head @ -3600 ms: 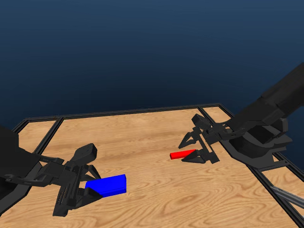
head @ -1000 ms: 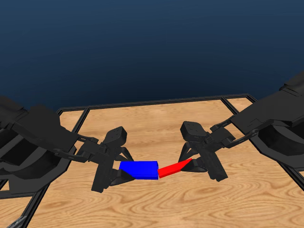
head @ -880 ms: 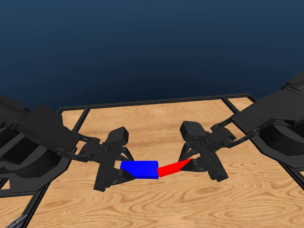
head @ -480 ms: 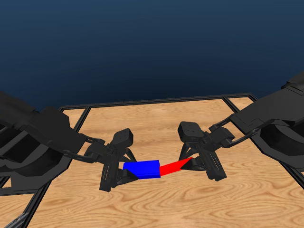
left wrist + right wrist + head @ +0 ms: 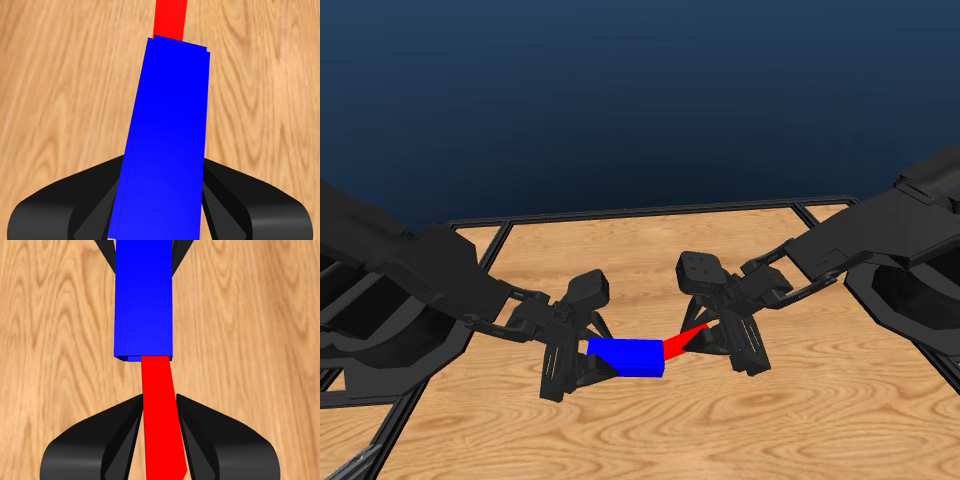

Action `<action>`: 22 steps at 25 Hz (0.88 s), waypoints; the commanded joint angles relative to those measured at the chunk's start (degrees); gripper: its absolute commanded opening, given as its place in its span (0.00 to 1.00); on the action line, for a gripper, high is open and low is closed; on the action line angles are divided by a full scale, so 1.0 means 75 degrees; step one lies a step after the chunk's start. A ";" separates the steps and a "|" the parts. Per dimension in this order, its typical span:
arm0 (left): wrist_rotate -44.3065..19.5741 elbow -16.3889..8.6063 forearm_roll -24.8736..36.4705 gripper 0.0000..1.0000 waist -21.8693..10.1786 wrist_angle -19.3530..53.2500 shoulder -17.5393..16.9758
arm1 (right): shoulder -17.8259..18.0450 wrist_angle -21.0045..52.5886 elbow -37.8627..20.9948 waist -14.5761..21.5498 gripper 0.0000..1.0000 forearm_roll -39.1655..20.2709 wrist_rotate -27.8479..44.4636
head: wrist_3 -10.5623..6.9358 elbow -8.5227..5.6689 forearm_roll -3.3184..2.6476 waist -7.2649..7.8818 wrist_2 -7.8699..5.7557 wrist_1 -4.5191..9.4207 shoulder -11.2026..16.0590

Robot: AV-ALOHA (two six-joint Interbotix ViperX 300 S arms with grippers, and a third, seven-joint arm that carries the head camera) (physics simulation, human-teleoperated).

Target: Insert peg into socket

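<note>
The blue socket hangs above the table's middle, held at its left end by my left gripper, which is shut on it. The red peg slants up to the right from the socket's right end, with its tip inside the socket's open end. My right gripper is shut on the peg's far end. The left wrist view shows the socket between the jaws and the peg beyond it. The right wrist view shows the peg entering the socket.
The wooden table has a black frame rail along its far edge and at both sides. Both arms' bulky black bodies fill the left and right of the head view.
Both grippers have drawn closer together. The socket has shifted right and the peg left, so less of the red bar shows outside the blue block. The head camera has barely moved.
</note>
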 commanded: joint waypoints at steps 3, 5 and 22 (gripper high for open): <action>0.0211 -0.0326 0.0010 0.00 -0.0116 -0.0796 -0.0107 | -0.0192 -0.0723 -0.0292 -0.0561 0.00 0.0139 -0.0137 | -0.0016 -0.0154 0.0003 0.0028 -0.0023 -0.0091 0.0019; 0.0245 -0.0388 0.0027 0.00 -0.0074 -0.0949 -0.0120 | -0.0129 -0.0847 -0.0242 -0.0559 0.00 0.0243 -0.0210 | -0.0022 -0.0153 -0.0001 0.0031 -0.0042 -0.0118 0.0005; 0.0964 -0.0151 -0.0563 0.00 0.0052 -0.1737 -0.0403 | 0.1275 -0.2605 -0.1011 -0.0227 1.00 0.1468 -0.0894 | 0.0006 -0.0230 -0.0011 0.0120 -0.0148 -0.0559 -0.0179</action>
